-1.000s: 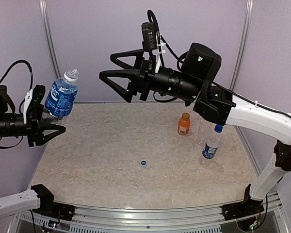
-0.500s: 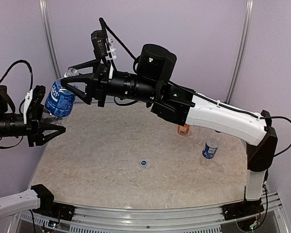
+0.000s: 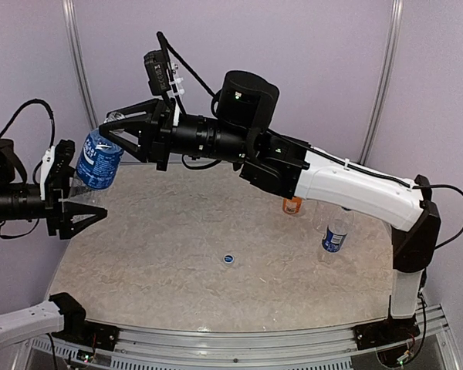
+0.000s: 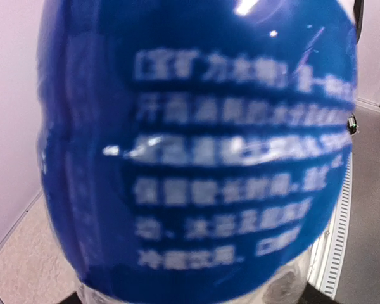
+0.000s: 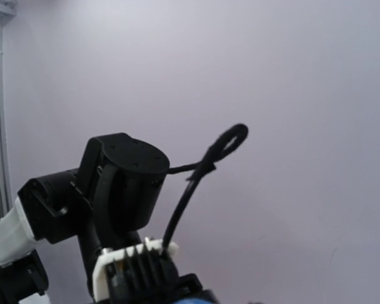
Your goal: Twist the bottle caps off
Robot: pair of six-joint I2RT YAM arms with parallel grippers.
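The bottle point(image 3: 98, 158) hangs tilted in the air over the left edge of the bench point(image 3: 177, 293). The right jaws pinch its top. Its bottom sits between the left jaws; I cannot tell if they grip.

Bright even light, soft shadows, overhead view sharp, bottle point(image 4: 196, 158) close-up blurred, glare spots

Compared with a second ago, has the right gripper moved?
Yes. The right gripper swung left, away from the orange bottle, to the top of the blue-label bottle the left gripper holds.
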